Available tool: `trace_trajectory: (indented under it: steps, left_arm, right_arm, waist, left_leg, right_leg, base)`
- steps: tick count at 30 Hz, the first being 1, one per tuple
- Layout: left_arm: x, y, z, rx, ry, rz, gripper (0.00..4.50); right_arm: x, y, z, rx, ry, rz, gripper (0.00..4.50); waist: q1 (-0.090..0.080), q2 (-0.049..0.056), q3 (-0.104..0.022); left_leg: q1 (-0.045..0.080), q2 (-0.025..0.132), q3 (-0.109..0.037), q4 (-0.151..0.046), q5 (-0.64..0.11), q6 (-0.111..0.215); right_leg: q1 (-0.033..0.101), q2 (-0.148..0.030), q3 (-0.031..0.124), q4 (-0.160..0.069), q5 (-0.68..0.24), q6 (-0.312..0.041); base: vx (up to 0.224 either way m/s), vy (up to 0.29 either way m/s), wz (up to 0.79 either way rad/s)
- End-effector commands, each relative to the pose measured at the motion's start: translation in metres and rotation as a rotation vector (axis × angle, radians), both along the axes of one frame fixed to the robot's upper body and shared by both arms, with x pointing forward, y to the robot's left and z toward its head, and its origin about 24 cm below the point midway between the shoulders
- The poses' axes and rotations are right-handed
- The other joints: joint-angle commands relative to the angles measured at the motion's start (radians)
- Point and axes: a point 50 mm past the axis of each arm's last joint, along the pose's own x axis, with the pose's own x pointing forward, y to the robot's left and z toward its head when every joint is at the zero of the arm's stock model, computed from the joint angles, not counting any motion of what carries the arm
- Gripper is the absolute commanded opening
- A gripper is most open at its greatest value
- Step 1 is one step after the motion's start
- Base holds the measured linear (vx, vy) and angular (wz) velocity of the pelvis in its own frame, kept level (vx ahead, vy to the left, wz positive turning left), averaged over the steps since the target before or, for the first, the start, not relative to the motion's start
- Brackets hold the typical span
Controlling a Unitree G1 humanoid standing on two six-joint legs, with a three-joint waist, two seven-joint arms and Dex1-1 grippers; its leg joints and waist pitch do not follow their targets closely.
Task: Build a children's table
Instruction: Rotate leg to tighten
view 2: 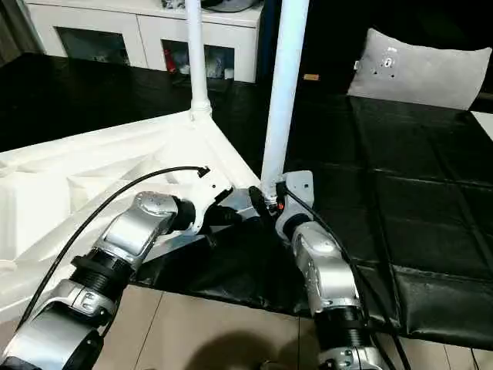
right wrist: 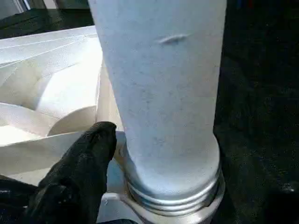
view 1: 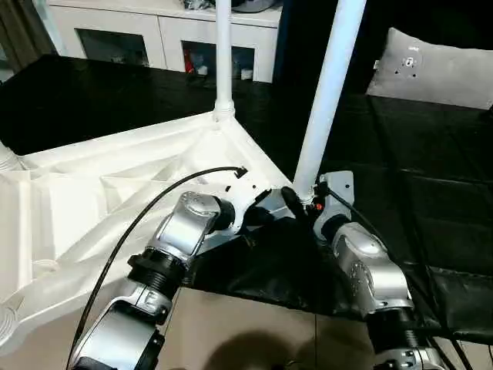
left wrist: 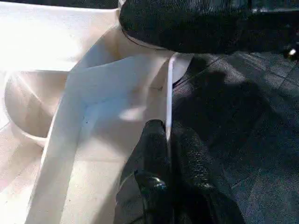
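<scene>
The children's table top lies upside down on a black mat, ribbed underside up. Two white legs stand upright in its corner sockets, one at the far corner and a thicker-looking one at the near right corner. My left gripper is shut on the thin rim of the top, close to that near corner. My right gripper sits at the base of the near leg, right above the leg's ribbed collar in the socket.
The black padded mat runs to the right and to the back. A white cabinet with glass doors stands behind, and a grey-white pillow lies at the back right. Tan floor shows near me. A black cable arcs over my left forearm.
</scene>
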Motion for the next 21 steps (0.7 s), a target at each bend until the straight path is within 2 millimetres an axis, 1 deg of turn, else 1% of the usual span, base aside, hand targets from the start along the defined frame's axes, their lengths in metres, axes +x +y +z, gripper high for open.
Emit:
trace_trajectory:
  steps: [1, 2, 3, 4, 5, 6, 7, 8, 9, 10, 11, 12, 13, 14, 15, 18, 19, 20, 21]
  left_arm:
    - [0.002, -0.016, 0.027, -0.099, -0.132, -0.066, 0.0]
    - [0.002, -0.013, 0.026, -0.095, -0.13, -0.074, 0.0]
    - [0.002, -0.008, 0.024, -0.088, -0.13, -0.088, 0.0]
    - [0.001, -0.003, 0.022, -0.076, -0.125, -0.104, 0.0]
    - [0.0, 0.003, 0.019, -0.06, -0.117, -0.127, 0.0]
    - [0.0, 0.003, 0.019, -0.06, -0.117, -0.127, 0.0]
    - [0.0, 0.008, 0.018, -0.044, -0.122, -0.156, 0.0]
    - [-0.001, 0.013, 0.017, -0.026, -0.126, -0.188, 0.0]
    - [-0.002, 0.018, 0.015, -0.005, -0.122, -0.212, 0.0]
    - [-0.002, 0.019, 0.015, -0.002, -0.124, -0.227, 0.0]
    - [-0.004, 0.027, 0.013, 0.016, -0.112, -0.291, 0.0]
    - [-0.004, 0.032, 0.012, 0.034, -0.104, -0.31, 0.0]
    - [-0.004, 0.038, 0.011, 0.064, -0.106, -0.363, 0.0]
    - [-0.004, 0.039, 0.011, 0.07, -0.105, -0.374, 0.0]
    - [-0.004, 0.039, 0.011, 0.07, -0.105, -0.374, 0.0]
    - [-0.005, 0.049, 0.012, 0.103, -0.079, -0.45, 0.0]
    - [-0.006, 0.053, 0.014, 0.111, -0.07, -0.501, 0.0]
    - [-0.006, 0.054, 0.014, 0.113, -0.068, -0.515, 0.0]
    - [-0.006, 0.054, 0.014, 0.113, -0.068, -0.515, 0.0]
  right_arm:
    - [-0.01, 0.015, -0.005, 0.018, 0.003, 0.121, 3.88]
    - [-0.012, 0.01, -0.004, 0.009, -0.012, 0.13, 4.08]
    - [-0.014, 0.004, -0.003, -0.004, -0.032, 0.144, 4.08]
    - [-0.016, -0.003, -0.001, -0.019, -0.056, 0.163, 4.2]
    - [-0.018, -0.012, 0.001, -0.036, -0.08, 0.192, 4.29]
    - [-0.018, -0.012, 0.001, -0.036, -0.081, 0.192, 4.35]
    - [-0.019, -0.02, 0.003, -0.047, -0.096, 0.209, 4.43]
    - [-0.02, -0.026, 0.005, -0.048, -0.103, 0.227, 4.47]
    - [-0.02, -0.032, 0.007, -0.056, -0.112, 0.246, 4.47]
    - [-0.02, -0.034, 0.008, -0.059, -0.116, 0.256, 4.47]
    - [-0.022, -0.043, 0.014, -0.062, -0.133, 0.328, 4.47]
    - [-0.023, -0.046, 0.017, -0.063, -0.141, 0.378, 4.47]
    - [-0.026, -0.05, 0.021, -0.064, -0.147, 0.461, 4.47]
    - [-0.027, -0.05, 0.022, -0.064, -0.148, 0.48, 4.47]
    - [-0.027, -0.05, 0.022, -0.064, -0.148, 0.48, 4.47]
    - [-0.029, -0.055, 0.028, -0.07, -0.143, 0.601, 4.47]
    - [-0.029, -0.056, 0.031, -0.08, -0.131, 0.671, 4.47]
    - [-0.029, -0.056, 0.031, -0.083, -0.128, 0.689, 4.47]
    - [-0.029, -0.056, 0.031, -0.083, -0.128, 0.689, 4.47]
  waist:
    - [0.006, 0.002, -0.072]
    - [0.007, 0.002, -0.072]
    - [0.008, 0.001, -0.073]
    - [0.009, 0.001, -0.072]
    - [0.01, 0.003, -0.071]
    - [0.01, 0.002, -0.07]
    - [0.007, 0.003, -0.07]
    - [0.004, 0.005, -0.069]
    - [0.003, 0.003, -0.068]
    - [0.004, 0.004, -0.069]
    - [0.003, 0.005, -0.067]
    - [0.005, 0.004, -0.068]
    - [0.006, 0.005, -0.067]
    - [0.007, 0.005, -0.067]
    - [0.008, 0.006, -0.066]
    - [0.017, 0.006, -0.069]
    - [0.02, 0.003, -0.07]
    - [0.021, 0.004, -0.072]
    - [0.022, 0.005, -0.073]
  left_leg:
    - [-0.018, -0.004, 0.016, -0.063, -0.13, 0.058]
    - [-0.018, -0.004, 0.015, -0.063, -0.127, 0.061]
    - [-0.018, -0.003, 0.015, -0.063, -0.127, 0.063]
    - [-0.018, -0.003, 0.016, -0.063, -0.133, 0.067]
    - [-0.019, -0.004, 0.016, -0.062, -0.138, 0.07]
    - [-0.02, -0.004, 0.016, -0.063, -0.139, 0.071]
    - [-0.023, -0.005, 0.015, -0.063, -0.139, 0.07]
    - [-0.021, -0.005, 0.014, -0.063, -0.151, 0.072]
    - [-0.02, -0.005, 0.015, -0.063, -0.157, 0.073]
    - [-0.019, -0.005, 0.015, -0.063, -0.163, 0.074]
    - [-0.017, -0.003, 0.016, -0.063, -0.173, 0.074]
    - [-0.017, -0.004, 0.014, -0.063, -0.179, 0.08]
    - [-0.016, -0.003, 0.015, -0.063, -0.183, 0.086]
    - [-0.016, -0.002, 0.016, -0.063, -0.186, 0.088]
    - [-0.014, 0.002, 0.015, -0.065, -0.183, 0.087]
    - [-0.012, 0.002, 0.014, -0.065, -0.173, 0.083]
    - [-0.012, 0.003, 0.015, -0.064, -0.162, 0.084]
    - [-0.014, 0.004, 0.014, -0.064, -0.153, 0.084]
    - [-0.016, 0.005, 0.015, -0.062, -0.133, 0.085]
  right_leg:
    - [0.075, -0.05, 0.034, -0.078, -0.215, -0.19]
    - [0.075, -0.05, 0.035, -0.077, -0.211, -0.189]
    - [0.076, -0.05, 0.034, -0.078, -0.212, -0.187]
    - [0.075, -0.051, 0.035, -0.079, -0.22, -0.187]
    - [0.074, -0.051, 0.035, -0.081, -0.233, -0.182]
    - [0.076, -0.051, 0.034, -0.081, -0.24, -0.178]
    - [0.078, -0.051, 0.033, -0.082, -0.251, -0.175]
    - [0.075, -0.051, 0.033, -0.085, -0.278, -0.169]
    - [0.073, -0.05, 0.032, -0.088, -0.293, -0.167]
    - [0.072, -0.051, 0.032, -0.089, -0.307, -0.164]
    - [0.068, -0.049, 0.032, -0.09, -0.322, -0.163]
    - [0.071, -0.048, 0.031, -0.089, -0.321, -0.163]
    - [0.07, -0.048, 0.033, -0.09, -0.319, -0.165]
    - [0.069, -0.048, 0.033, -0.089, -0.317, -0.166]
    - [0.067, -0.05, 0.034, -0.087, -0.31, -0.173]
    - [0.068, -0.052, 0.032, -0.084, -0.301, -0.182]
    - [0.068, -0.052, 0.033, -0.08, -0.279, -0.193]
    - [0.071, -0.055, 0.034, -0.078, -0.262, -0.198]
    - [0.071, -0.055, 0.034, -0.073, -0.224, -0.209]
  base:
    - [0.0, 0.0, 0.0]
    - [0.0, 0.0, 0.0]
    - [0.0, 0.0, 0.0]
    - [0.0, 0.0, 0.0]
    - [0.0, 0.0, 0.0]
    - [0.0, 0.0, 0.0]
    - [0.0, 0.0, 0.0]
    - [0.0, 0.0, 0.0]
    - [0.0, 0.0, 0.0]
    - [0.0, 0.0, 0.0]
    - [0.0, 0.0, 0.0]
    - [0.0, 0.0, 0.0]
    - [0.0, 0.0, 0.0]
    - [0.0, 0.0, 0.0]
    - [0.0, 0.0, 0.0]
    - [0.0, 0.0, 0.0]
    - [0.0, 0.0, 0.0]
    - [0.0, 0.0, 0.0]
    - [0.0, 0.0, 0.0]
